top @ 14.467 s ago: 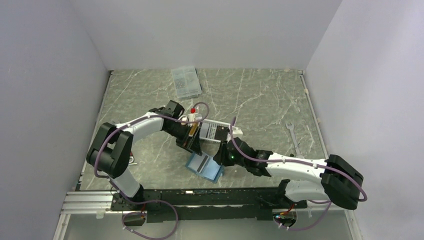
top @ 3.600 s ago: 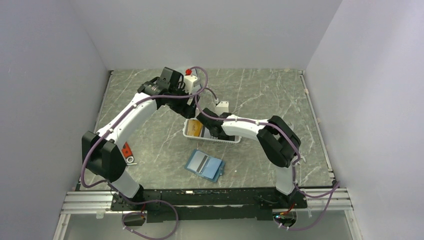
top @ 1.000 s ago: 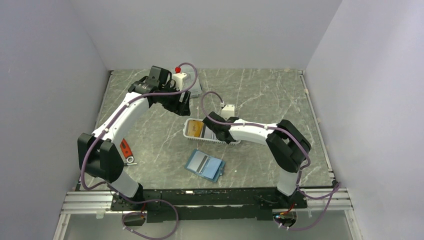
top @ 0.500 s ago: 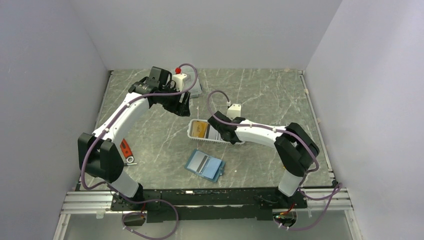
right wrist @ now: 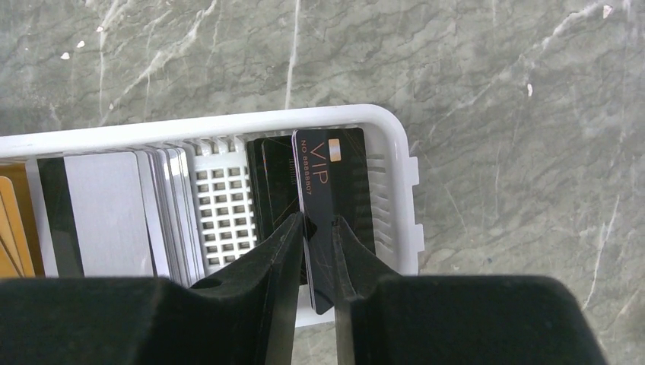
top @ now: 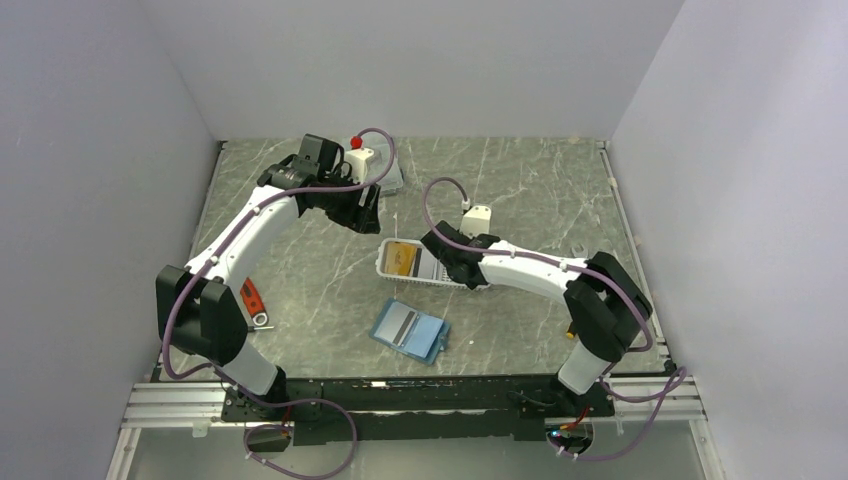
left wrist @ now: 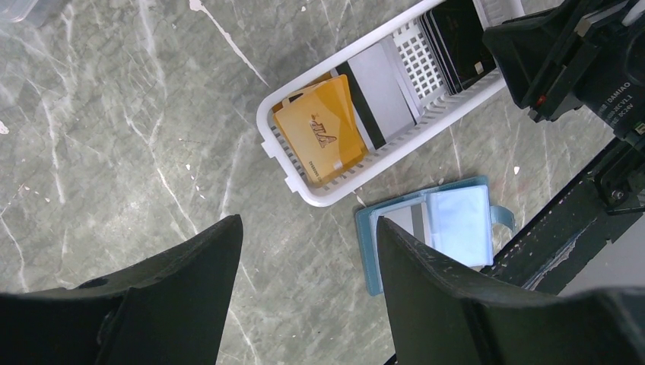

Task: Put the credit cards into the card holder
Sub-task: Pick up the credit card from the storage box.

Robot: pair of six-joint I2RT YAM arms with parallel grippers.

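The credit cards stand in a white slatted basket (top: 384,263): a yellow-gold card (left wrist: 323,139) at its left end, pale grey striped cards (right wrist: 106,205) in the middle and black cards at the right. My right gripper (right wrist: 318,224) reaches down into the basket's right end. It is closing on a black VIP card (right wrist: 331,182), which tilts between the fingers. The teal card holder (top: 410,331) lies open on the table in front of the basket, with a grey card in it. My left gripper (left wrist: 308,220) hangs open and empty high over the table's back left.
A clear compartment box (top: 392,180) lies at the back behind my left wrist. A red-handled tool (top: 250,299) rests beside the left arm's base. The basket's end wall (right wrist: 397,190) stands just to the right of the VIP card.
My right gripper has slid right along the basket and narrowed onto the black card. The basket has shifted slightly right. My left arm has moved up and back.
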